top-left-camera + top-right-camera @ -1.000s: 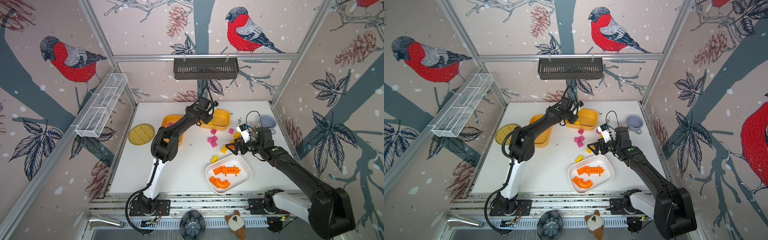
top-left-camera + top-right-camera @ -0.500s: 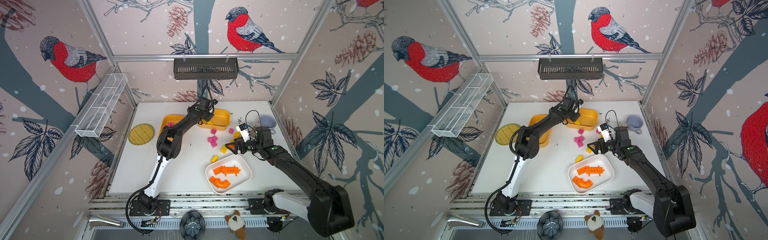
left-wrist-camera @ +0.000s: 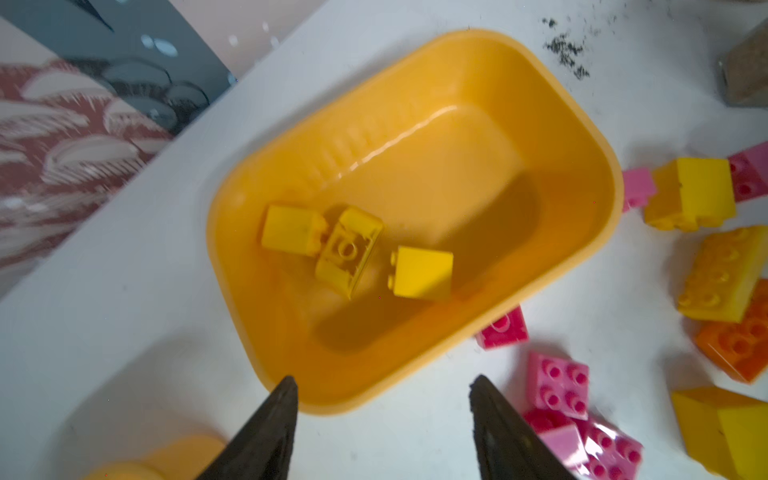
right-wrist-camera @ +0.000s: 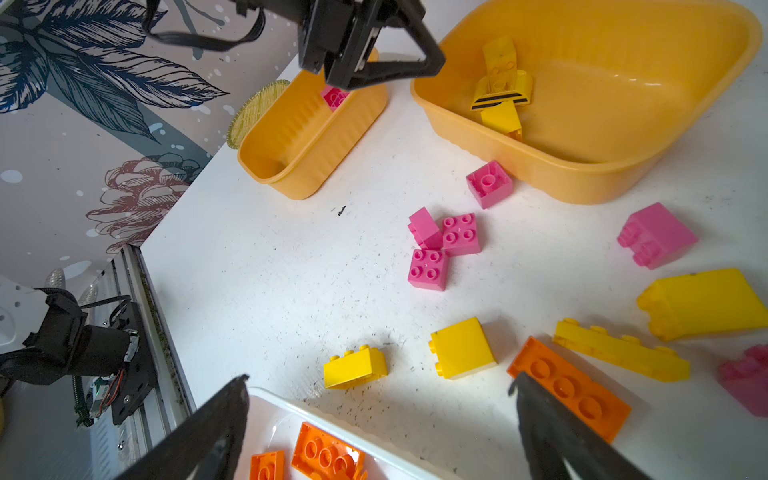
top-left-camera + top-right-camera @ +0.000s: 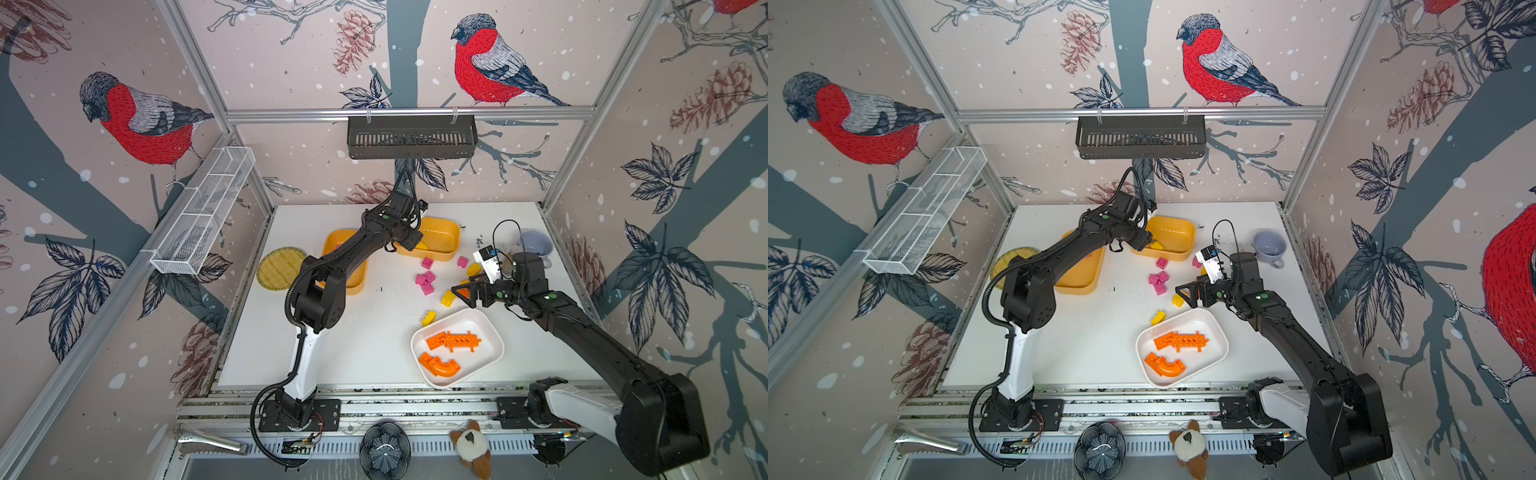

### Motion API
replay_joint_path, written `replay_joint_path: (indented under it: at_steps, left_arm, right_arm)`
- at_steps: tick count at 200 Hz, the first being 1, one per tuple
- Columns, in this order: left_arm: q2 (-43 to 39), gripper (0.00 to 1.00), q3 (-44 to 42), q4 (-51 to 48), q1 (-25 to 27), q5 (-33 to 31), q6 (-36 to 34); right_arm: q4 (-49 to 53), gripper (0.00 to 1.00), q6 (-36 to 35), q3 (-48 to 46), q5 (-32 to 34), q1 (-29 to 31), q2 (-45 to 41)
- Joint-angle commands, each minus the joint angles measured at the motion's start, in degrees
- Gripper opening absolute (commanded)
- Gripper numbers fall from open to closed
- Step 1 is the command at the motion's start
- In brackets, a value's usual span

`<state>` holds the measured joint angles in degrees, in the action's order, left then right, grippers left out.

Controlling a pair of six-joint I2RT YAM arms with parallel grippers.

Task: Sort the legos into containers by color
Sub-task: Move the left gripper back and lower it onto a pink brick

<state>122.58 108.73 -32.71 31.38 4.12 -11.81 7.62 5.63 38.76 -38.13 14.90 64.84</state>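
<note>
Three yellow bricks (image 3: 349,249) lie in one yellow tub (image 3: 573,124).
Left pincer (image 3: 384,378) and right pincer (image 4: 380,376) both stand open, holding nothing.

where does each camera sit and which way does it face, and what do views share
Top views: high in front, looking down and back over the whole table; left arm and right arm show whole.
Left wrist: above a yellow tub, looking down into it; the open left pincer shows its tips.
Right wrist: low over the table, facing pink bricks and that tub; the open right pincer shows, the left too.
Shared: both wrist views show that tub's yellow bricks.
</note>
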Motion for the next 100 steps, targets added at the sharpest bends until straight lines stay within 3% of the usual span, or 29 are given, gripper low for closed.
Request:
replay_joint_path:
  at_steps: [1, 46, 75, 100]
  left_arm:
    - [-6.0, 0.65, -8.5, -0.1, 0.6, 3.5, 8.4]
    - [-14.1, 0.65, -21.9, 7.0, 4.7, 4.3, 20.5]
    - [-12.3, 0.66, -22.6, 6.2, 7.0, 2.8, 25.1]
    - [-11.3, 0.65, -22.4, 7.1, 7.7, 0.9, 33.9]
  right_arm:
    - [-0.7, 0.99, -0.5, 0.1, -0.4, -0.1, 0.5]
    - [-1.1, 0.99, -0.4, 0.4, -0.9, 0.1, 1.6]
    - [-1.2, 0.99, -0.4, 0.2, -0.9, 0.3, 2.0]
    - [-1.6, 1.00, 0.0, -0.6, -0.6, 0.3, 1.6]
